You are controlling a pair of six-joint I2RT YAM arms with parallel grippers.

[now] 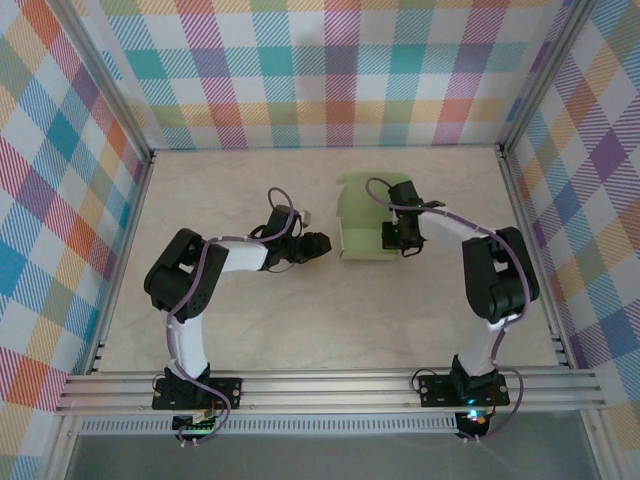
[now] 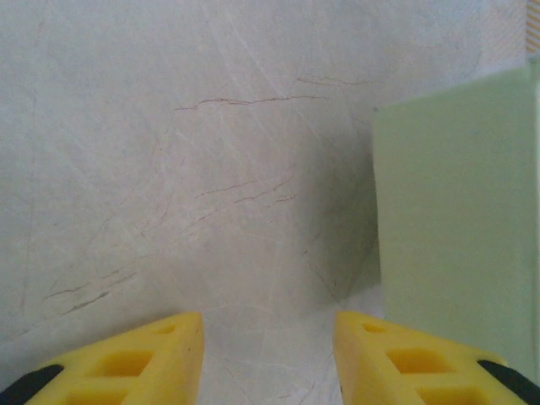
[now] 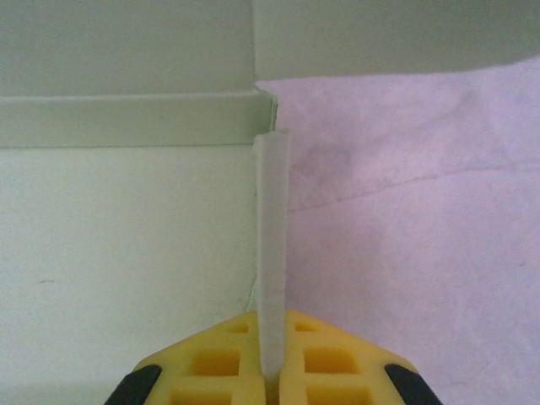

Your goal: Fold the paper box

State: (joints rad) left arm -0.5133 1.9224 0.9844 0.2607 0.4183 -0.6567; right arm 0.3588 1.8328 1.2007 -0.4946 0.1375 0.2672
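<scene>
At the left of the overhead view, the left arm [image 1: 190,280] bends in from its base and reaches rightward. Its left tool [image 1: 318,245] sits low over the pale, marbled tabletop [image 1: 250,330], close beside the left edge of the paper box [image 1: 358,228] but apart from it. From the left wrist, that tool's yellow fingertips [image 2: 143,363] stand spread with only bare tabletop between them, and the box's sage-green panel lies ahead and to the right of them. The box rests a little right of the tabletop's middle, toward the far half. It is a pale green card shape with a rounded far edge. The right tool [image 1: 400,240] is down on its right side. From the right wrist, this tool's yellow fingertips [image 3: 219,367] are pressed together on a thin side flap [image 3: 272,245] of the box. The flap stands upright on edge, with the flat green panel to its left, a raised fold across the far end and bare tabletop to its right. The right arm [image 1: 495,275] arches back to its base on the near rail [image 1: 330,385].
</scene>
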